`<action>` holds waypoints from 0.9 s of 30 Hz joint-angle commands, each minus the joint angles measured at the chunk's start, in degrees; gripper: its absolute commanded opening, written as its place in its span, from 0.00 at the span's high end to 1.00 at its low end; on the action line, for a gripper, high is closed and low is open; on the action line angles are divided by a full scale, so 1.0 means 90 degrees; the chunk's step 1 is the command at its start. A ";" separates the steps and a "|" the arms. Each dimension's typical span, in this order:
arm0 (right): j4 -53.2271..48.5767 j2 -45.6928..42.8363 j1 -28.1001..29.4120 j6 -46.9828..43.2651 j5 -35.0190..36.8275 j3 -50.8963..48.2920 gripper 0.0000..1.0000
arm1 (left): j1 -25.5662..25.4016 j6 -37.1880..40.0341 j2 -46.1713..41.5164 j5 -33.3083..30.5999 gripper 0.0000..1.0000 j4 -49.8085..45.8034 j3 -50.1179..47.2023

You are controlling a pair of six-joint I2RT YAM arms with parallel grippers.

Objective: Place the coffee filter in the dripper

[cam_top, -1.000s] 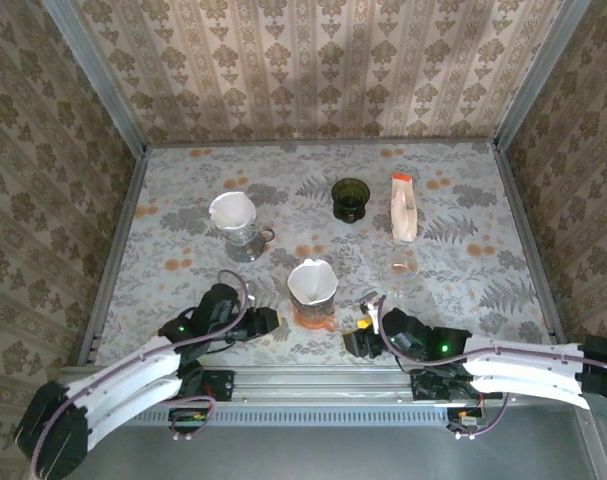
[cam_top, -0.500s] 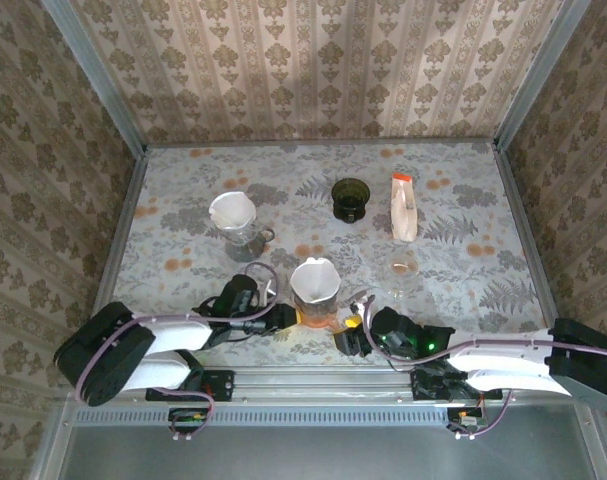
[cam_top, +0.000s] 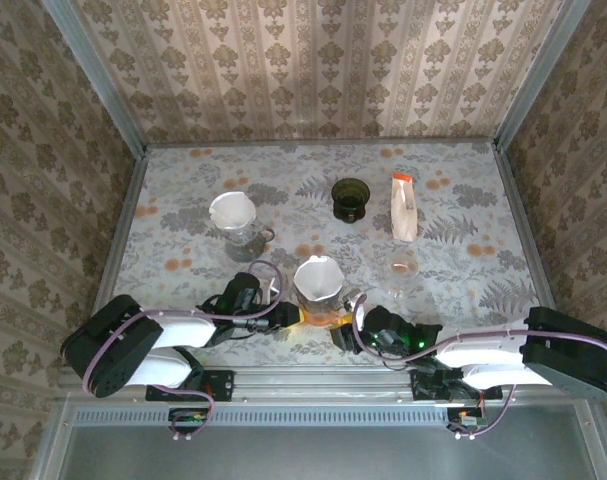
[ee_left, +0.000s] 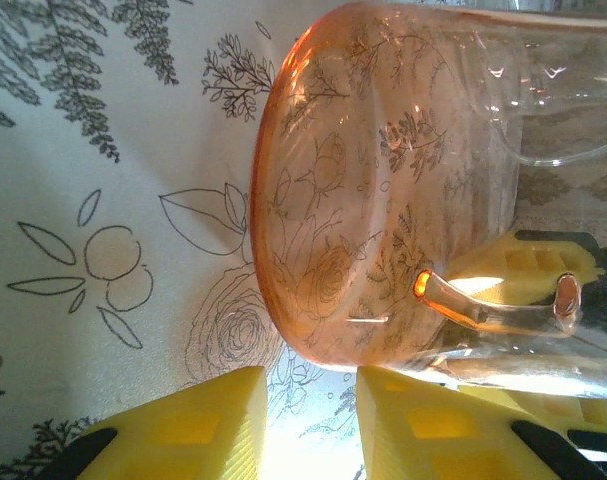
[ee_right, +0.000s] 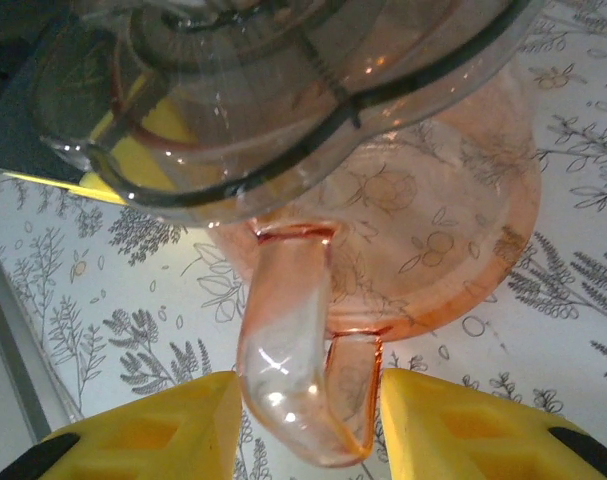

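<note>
My left gripper (cam_top: 286, 318) (ee_left: 310, 385) lies low on the floral tablecloth (cam_top: 463, 290) at the near edge. Its yellow fingers (ee_left: 193, 430) are drawn narrow, with only cloth showing in the slit between them. Their tips sit just at the foot rim of the orange translucent glass dripper (cam_top: 318, 316) (ee_left: 363, 220); I cannot tell whether they touch it.

My right gripper (cam_top: 345, 337) (ee_right: 308, 390) comes at the same dripper (ee_right: 433, 230) from the other side. Its looped handle (ee_right: 293, 330) hangs between my two yellow fingers (ee_right: 143, 430), one close on each side. I cannot tell whether they are pressing on it or just beside it.

The white paper coffee filter (cam_top: 316, 280) stands in the cone of that dripper, its rim above the glass.

Beyond it to the right is a small clear glass (cam_top: 401, 265). Farther back on the left, a clear glass dripper (cam_top: 245, 240) carries a second white filter (cam_top: 231, 211). Near the back, at the middle, stands a dark green glass cup (cam_top: 350, 197), and to its right lies a white pouch with an orange top (cam_top: 404, 210).
</note>
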 commanded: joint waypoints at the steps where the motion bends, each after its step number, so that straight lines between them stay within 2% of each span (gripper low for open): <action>1: 0.0399 0.0088 0.0017 -0.0092 0.0436 0.0132 0.58 | 0.0096 -0.0018 -0.0019 -0.0027 0.68 0.0236 0.0147; 20: 0.1790 0.1482 -0.0327 -0.0137 0.0907 0.0381 0.62 | 0.0349 -0.0451 0.0915 -0.0026 0.70 0.1796 0.0282; 27: 0.2285 0.2249 -0.0479 -0.0128 0.1051 0.0607 0.63 | 0.0450 -0.0543 0.1042 -0.0054 0.70 0.1982 0.0245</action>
